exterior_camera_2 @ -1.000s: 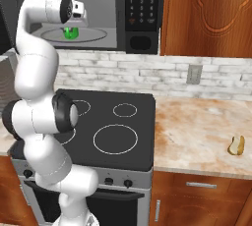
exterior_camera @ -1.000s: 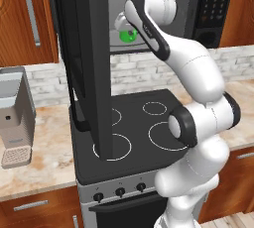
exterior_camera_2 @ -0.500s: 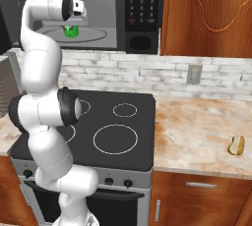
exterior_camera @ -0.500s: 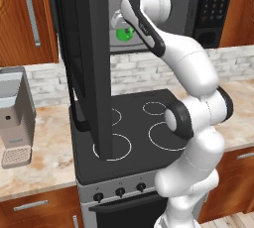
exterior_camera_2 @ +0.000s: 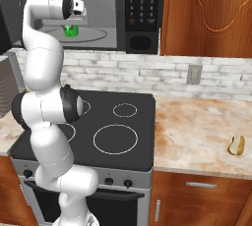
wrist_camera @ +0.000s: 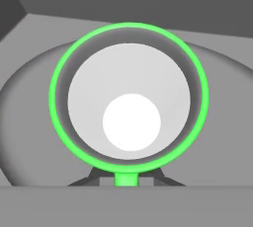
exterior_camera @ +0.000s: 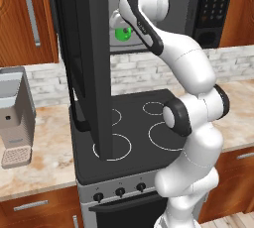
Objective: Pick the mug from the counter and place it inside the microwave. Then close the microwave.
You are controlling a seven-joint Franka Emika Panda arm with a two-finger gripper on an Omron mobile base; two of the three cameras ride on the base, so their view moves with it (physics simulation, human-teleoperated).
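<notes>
The bright green mug (exterior_camera: 122, 33) stands upright on the round glass turntable (exterior_camera_2: 96, 34) inside the open black microwave (exterior_camera_2: 142, 11). From above, the mug (wrist_camera: 129, 97) shows its whole green rim and pale inside, with its handle pointing toward the bottom of the hand view. My gripper (exterior_camera: 117, 22) is at the mug's handle, inside the oven cavity. Its two dark fingertips (wrist_camera: 89, 181) are closed on either side of the handle, so the gripper (wrist_camera: 126, 183) is holding the mug.
The microwave door (exterior_camera: 84, 58) swings out far over the black stovetop (exterior_camera: 144, 128), left of my arm. A grey coffee machine (exterior_camera: 14, 118) stands on the beige counter (exterior_camera: 44, 157) at the left. A small brown-and-yellow food item (exterior_camera_2: 236, 145) lies on the right counter.
The upper arm links have swung a little to the left in the left base view. The mug has moved with the gripper, a little to the left in that view.
</notes>
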